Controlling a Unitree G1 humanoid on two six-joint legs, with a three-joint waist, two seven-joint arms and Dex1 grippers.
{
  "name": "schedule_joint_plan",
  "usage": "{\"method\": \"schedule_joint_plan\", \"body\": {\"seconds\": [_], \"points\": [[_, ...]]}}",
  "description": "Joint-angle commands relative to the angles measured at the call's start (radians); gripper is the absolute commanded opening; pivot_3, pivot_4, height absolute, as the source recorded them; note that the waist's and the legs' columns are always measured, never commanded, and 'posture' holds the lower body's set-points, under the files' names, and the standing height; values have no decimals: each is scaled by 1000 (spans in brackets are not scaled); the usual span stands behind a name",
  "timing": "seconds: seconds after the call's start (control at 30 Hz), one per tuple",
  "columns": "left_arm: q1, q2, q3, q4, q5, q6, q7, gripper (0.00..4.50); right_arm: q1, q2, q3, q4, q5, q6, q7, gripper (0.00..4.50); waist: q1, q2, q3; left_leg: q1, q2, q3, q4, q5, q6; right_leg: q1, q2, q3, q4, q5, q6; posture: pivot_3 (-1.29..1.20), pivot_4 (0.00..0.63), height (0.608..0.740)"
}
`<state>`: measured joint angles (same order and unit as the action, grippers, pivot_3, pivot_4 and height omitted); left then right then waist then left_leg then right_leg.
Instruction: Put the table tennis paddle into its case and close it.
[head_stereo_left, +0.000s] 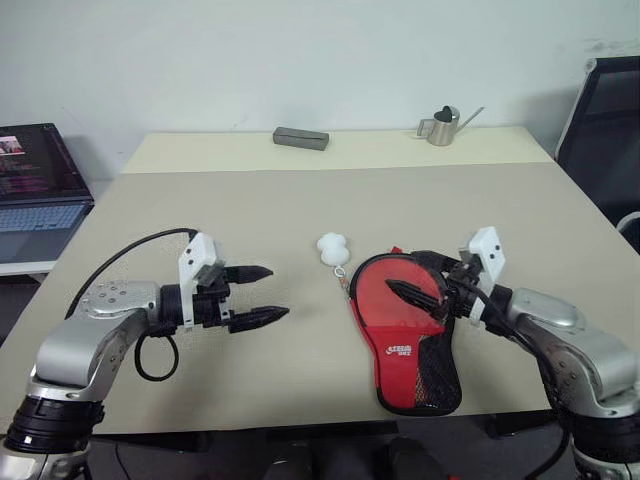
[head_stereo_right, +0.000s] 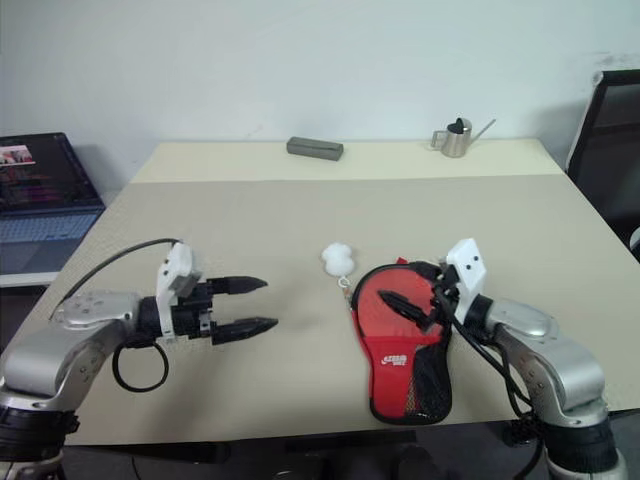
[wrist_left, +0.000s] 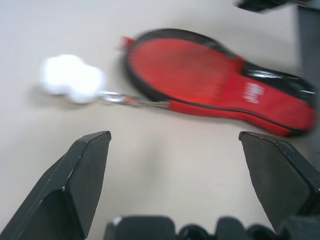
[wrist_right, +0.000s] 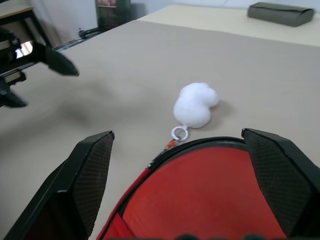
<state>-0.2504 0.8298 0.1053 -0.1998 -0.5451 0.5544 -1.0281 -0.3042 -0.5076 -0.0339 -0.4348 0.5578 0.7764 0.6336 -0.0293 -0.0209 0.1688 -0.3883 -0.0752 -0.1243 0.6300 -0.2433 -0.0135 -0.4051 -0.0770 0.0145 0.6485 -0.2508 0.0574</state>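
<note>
The case (head_stereo_left: 408, 335) lies flat at the table's (head_stereo_left: 300, 200) near right, pom-pom (head_stereo_left: 332, 247) just beyond it, apparently zipped around the paddle. The right gripper (head_stereo_left: 425, 290) hovers spread over it; the left gripper (head_stereo_left: 262, 295) waits wide, well apart.

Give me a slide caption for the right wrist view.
Open right pincer above the red case, its white pom-pom resting on the table.

We've got a beige table (head_stereo_left: 250, 210) with the case (head_stereo_left: 405, 335), its pom-pom (head_stereo_left: 332, 247), a grey block (head_stereo_left: 301, 138) and a small metal watering can (head_stereo_left: 441, 127).
</note>
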Motion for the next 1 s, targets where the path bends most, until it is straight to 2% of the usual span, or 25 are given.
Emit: {"method": "schedule_joint_plan", "body": {"seconds": [0.03,0.23,0.4,0.67,1.0], "points": [[-13,-6,18,18,57,-38,61,4500,-43,16,33,55,-11,-38,23,4471,0,0,0,0,0,0,0,0,0,0,0,0,0,0,0,0,150,740],[-40,-59,-6,49,114,-76,120,4500,-56,91,104,210,-121,-187,11,4471,0,0,0,0,0,0,0,0,0,0,0,0,0,1,0,0,150,740],[-137,-121,-42,110,121,-80,120,4500,-51,114,142,343,-204,-316,39,4471,3,0,0,0,-1,0,1,0,-1,0,0,-1,0,2,0,0,150,740],[-316,-209,-149,343,254,-135,158,4500,-54,148,153,465,-269,-409,46,4471,-1,0,0,1,0,0,1,1,-1,-1,1,0,1,3,0,0,150,740],[-475,-322,-189,610,361,-240,204,4500,-50,191,162,571,-328,-504,44,4471,-2,-2,-1,2,-1,0,2,2,-4,0,1,1,3,3,0,0,150,740]]}}
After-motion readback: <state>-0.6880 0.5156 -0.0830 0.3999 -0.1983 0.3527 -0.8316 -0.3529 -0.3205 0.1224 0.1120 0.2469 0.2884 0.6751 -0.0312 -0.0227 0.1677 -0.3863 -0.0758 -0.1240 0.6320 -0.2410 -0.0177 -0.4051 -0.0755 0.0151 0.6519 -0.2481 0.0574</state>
